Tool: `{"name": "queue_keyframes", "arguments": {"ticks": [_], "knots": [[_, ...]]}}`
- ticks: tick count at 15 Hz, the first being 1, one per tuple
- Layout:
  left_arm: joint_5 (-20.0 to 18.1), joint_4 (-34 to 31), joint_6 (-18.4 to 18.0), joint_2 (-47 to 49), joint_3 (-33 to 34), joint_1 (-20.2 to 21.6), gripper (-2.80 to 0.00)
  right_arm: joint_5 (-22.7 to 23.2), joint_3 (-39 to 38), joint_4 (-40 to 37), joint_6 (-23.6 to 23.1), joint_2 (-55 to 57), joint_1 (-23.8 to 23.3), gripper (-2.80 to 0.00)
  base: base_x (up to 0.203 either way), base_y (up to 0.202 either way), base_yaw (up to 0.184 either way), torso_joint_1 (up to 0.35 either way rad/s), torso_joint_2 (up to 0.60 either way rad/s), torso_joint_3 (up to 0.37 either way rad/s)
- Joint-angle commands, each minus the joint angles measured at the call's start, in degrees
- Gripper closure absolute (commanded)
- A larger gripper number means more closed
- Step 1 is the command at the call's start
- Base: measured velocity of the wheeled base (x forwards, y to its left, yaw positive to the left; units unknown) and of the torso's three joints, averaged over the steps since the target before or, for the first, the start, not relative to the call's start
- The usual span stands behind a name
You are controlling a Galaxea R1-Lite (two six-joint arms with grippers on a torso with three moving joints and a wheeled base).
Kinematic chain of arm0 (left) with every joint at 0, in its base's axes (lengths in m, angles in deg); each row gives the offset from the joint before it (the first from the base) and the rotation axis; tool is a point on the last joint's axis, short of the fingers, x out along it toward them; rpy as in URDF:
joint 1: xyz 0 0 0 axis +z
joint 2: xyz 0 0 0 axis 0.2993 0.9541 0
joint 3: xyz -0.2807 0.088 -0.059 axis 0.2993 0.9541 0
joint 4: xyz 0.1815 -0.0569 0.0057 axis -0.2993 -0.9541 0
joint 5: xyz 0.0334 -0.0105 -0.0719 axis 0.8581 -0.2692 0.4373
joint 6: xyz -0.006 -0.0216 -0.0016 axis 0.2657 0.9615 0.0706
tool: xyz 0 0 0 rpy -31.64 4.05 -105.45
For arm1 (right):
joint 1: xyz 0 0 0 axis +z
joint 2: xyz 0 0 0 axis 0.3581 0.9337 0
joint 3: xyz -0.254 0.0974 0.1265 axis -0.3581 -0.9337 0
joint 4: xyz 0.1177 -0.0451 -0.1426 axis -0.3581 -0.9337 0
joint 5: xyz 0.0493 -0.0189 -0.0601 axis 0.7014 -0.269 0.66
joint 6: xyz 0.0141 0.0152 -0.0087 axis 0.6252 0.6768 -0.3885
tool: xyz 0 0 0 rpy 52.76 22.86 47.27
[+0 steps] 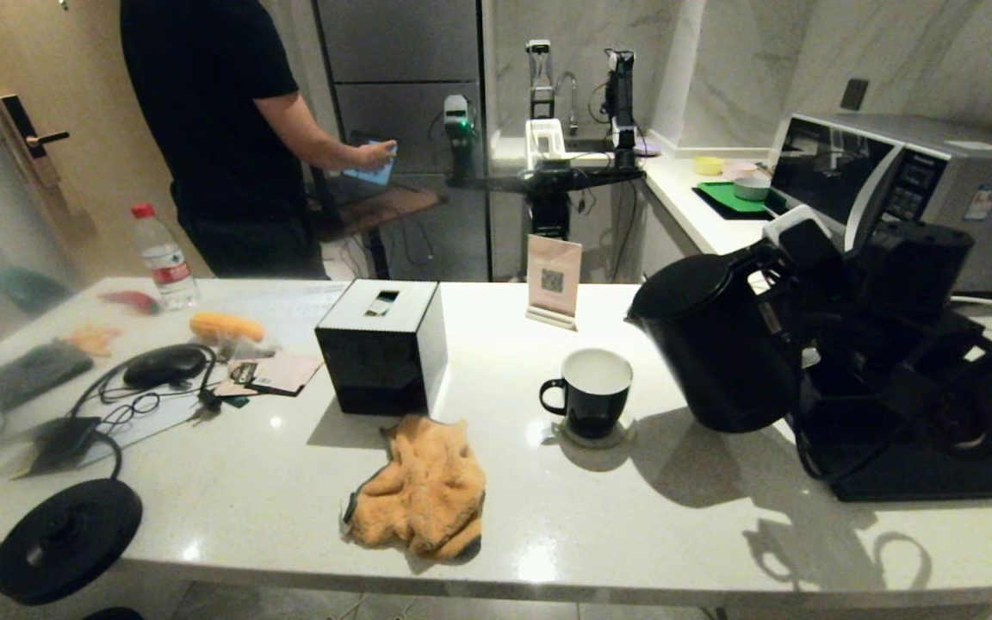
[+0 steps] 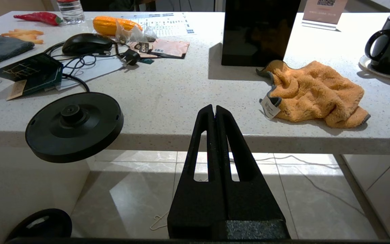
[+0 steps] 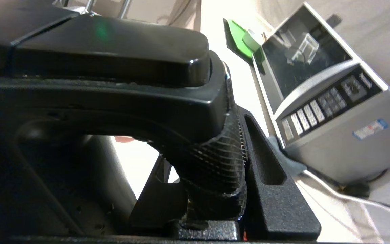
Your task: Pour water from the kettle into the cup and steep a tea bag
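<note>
While the right gripper (image 3: 215,189) clamps the kettle's (image 1: 720,344) handle at centre right of the head view, you have it tilted, spout toward the cup (image 1: 591,392) just beside it, likely ready to pour. Clear counter (image 1: 548,534) lies below; the microwave (image 1: 892,181) crowds the upper right. Your left gripper (image 2: 214,110) hangs pressed together off the counter's front edge.

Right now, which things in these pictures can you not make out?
- Water level: hidden in every view by the kettle walls and lid.
- Cup contents: head view shows only the white inside; left wrist view cuts off the rim.
- Tea bag: not identifiable among the far clutter.
- Right gripper fingertips: covered by the kettle handle.
</note>
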Motion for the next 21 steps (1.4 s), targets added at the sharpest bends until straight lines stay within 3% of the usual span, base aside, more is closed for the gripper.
{"name": "queue_keyframes", "arguments": {"ticks": [1,7,21], "knots": [[0.0,0.0,0.0,0.0,0.0,0.0,0.0,0.0,0.2,0.4,-0.8,-0.1,0.6,0.0,0.0,0.0,0.0,0.0,0.0,0.0],[0.0,0.0,0.0,0.0,0.0,0.0,0.0,4.7,0.1,2.7,-5.5,-0.1,0.5,0.0,0.0,0.0,0.0,0.0,0.0,0.0],[-0.1,0.0,0.0,0.0,0.0,0.0,0.0,7.1,-0.5,3.5,-9.4,0.6,0.9,0.0,0.0,0.0,0.0,0.0,0.0,0.0]]}}
